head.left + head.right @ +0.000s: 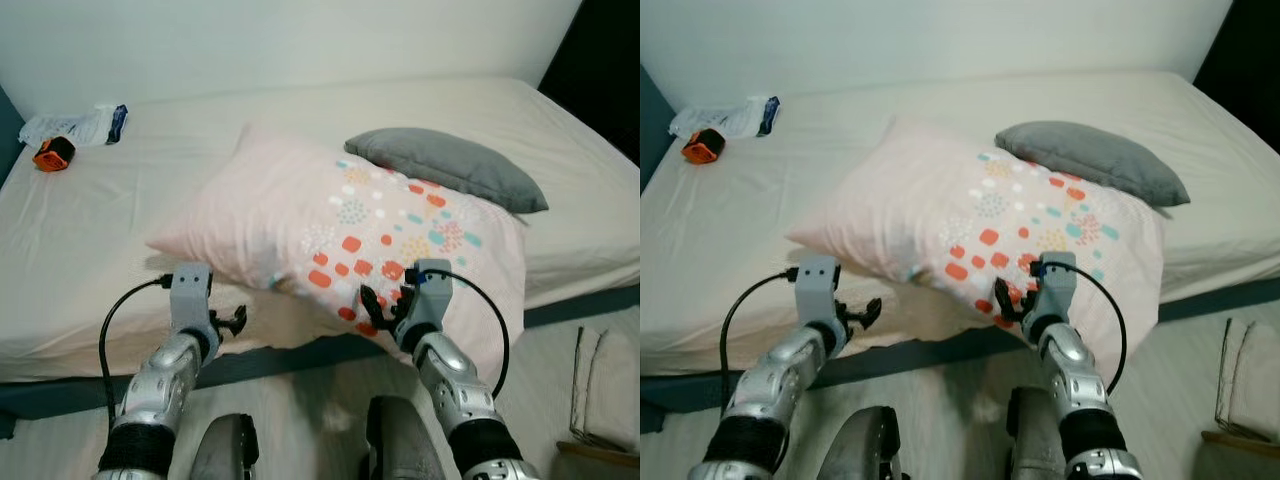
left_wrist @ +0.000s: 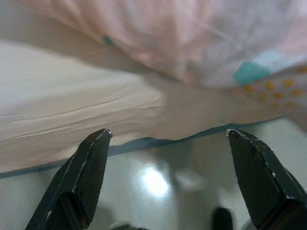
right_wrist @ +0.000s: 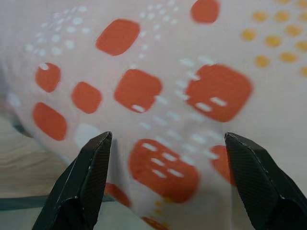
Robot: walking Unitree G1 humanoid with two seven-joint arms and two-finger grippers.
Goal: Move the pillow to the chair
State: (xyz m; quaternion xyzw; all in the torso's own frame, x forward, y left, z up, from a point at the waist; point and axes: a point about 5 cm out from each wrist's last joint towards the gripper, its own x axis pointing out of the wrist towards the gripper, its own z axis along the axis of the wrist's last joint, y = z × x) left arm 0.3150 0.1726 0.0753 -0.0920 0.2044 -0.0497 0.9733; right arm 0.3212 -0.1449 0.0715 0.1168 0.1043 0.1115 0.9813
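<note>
A large pale pink pillow with orange, teal and white spots lies on the bed, its near corner hanging over the front edge. My right gripper is open and right against that patterned corner; the right wrist view has the orange spots close between the fingers. My left gripper is open at the bed's front edge, just below and left of the pillow's near side. In the left wrist view the pillow's underside sits above the sheet.
A grey pillow rests behind the pink one. The bed has a cream sheet and a dark frame. An orange object and a plastic packet lie at its far left. Folded cloth lies on the floor at right.
</note>
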